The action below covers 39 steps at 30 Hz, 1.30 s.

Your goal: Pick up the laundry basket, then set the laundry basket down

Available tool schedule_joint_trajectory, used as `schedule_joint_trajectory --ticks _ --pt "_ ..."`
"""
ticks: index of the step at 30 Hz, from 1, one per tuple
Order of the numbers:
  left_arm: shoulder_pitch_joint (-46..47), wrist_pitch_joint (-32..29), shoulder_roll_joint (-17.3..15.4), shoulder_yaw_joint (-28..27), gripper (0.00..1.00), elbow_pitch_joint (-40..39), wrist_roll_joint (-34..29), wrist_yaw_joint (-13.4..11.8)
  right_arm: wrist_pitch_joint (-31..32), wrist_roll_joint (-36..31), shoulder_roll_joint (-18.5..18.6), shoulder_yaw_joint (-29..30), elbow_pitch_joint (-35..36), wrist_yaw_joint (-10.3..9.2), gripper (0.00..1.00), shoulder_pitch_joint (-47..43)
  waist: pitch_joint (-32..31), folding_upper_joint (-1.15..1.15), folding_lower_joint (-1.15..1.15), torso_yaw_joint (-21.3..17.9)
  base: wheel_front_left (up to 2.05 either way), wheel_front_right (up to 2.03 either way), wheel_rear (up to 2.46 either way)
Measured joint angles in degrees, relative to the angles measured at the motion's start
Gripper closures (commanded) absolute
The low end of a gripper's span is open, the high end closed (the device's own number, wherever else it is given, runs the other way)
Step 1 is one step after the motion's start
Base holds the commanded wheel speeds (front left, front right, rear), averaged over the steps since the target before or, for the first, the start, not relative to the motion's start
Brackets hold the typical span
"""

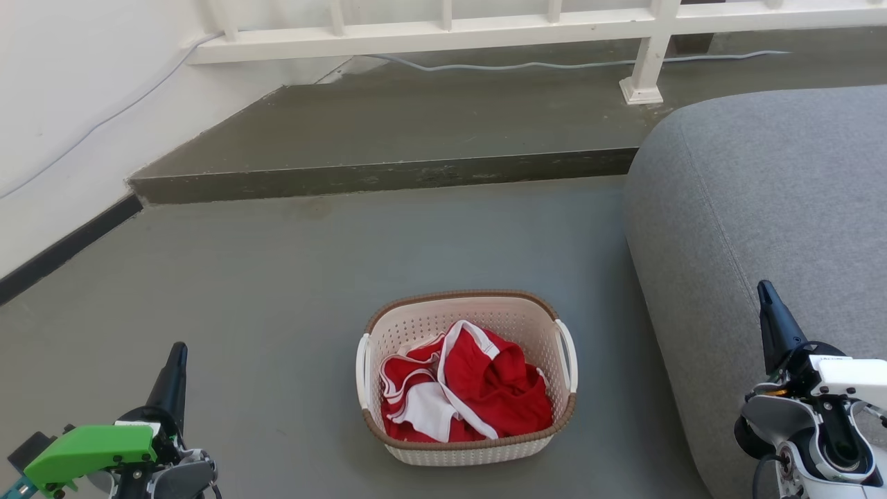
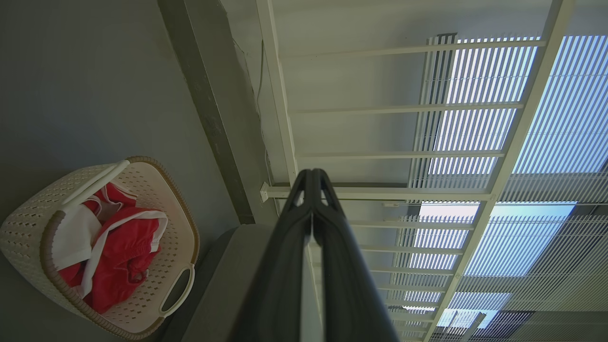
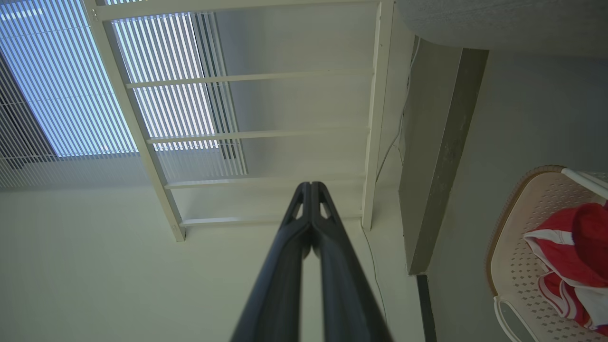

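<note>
The laundry basket stands on the grey floor in the lower middle of the head view, cream and perforated with a brown rim and a white handle on each side. Red and white clothes fill it. My left gripper is at the lower left, well apart from the basket, fingers shut and empty. My right gripper is at the lower right over the sofa edge, also shut and empty. The left wrist view has the basket at its lower left beside the shut gripper. The basket lies at the right edge past the shut gripper.
A grey sofa rises just right of the basket. Beyond it a raised concrete step crosses the floor, with a white railing and a cable on top. A white wall with a dark skirting runs along the left.
</note>
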State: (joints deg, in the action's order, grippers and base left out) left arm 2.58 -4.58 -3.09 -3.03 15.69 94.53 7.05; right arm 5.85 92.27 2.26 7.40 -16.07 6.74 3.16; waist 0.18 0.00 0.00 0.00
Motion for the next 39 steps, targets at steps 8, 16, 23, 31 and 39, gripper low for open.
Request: schedule_joint_trajectory --ticks 8,16,23,31,39 --pt "0.0 0.0 0.0 0.0 1.00 0.0 0.0 0.0 0.0 0.0 0.0 0.0 0.0 0.00 1.00 0.0 0.0 0.00 0.00 0.0 0.00 0.00 0.00" --pt "-0.3 -0.4 0.2 -0.1 0.00 0.5 0.0 0.0 0.0 0.0 -0.2 -0.1 -0.5 -0.16 0.00 -0.2 0.0 0.00 0.00 0.0 0.00 0.00 0.00" --pt "-2.3 -0.4 1.2 0.4 0.00 2.3 0.0 -0.1 -0.3 -0.1 -1.2 -0.2 -2.4 -0.27 0.00 -2.6 0.0 0.00 0.00 0.0 0.00 0.00 0.00" --pt "-2.3 0.2 1.2 1.1 0.00 1.9 0.0 -0.1 -1.4 -1.2 -1.2 -0.2 -1.8 -0.27 0.00 -2.6 0.0 0.00 0.00 0.1 0.00 0.00 0.00" --pt "-2.0 1.9 1.2 1.8 0.00 0.5 -2.1 -0.1 -2.9 -3.8 -0.5 -0.8 -1.0 -0.27 0.00 -2.6 -0.1 0.00 0.00 0.3 0.00 0.00 0.00"
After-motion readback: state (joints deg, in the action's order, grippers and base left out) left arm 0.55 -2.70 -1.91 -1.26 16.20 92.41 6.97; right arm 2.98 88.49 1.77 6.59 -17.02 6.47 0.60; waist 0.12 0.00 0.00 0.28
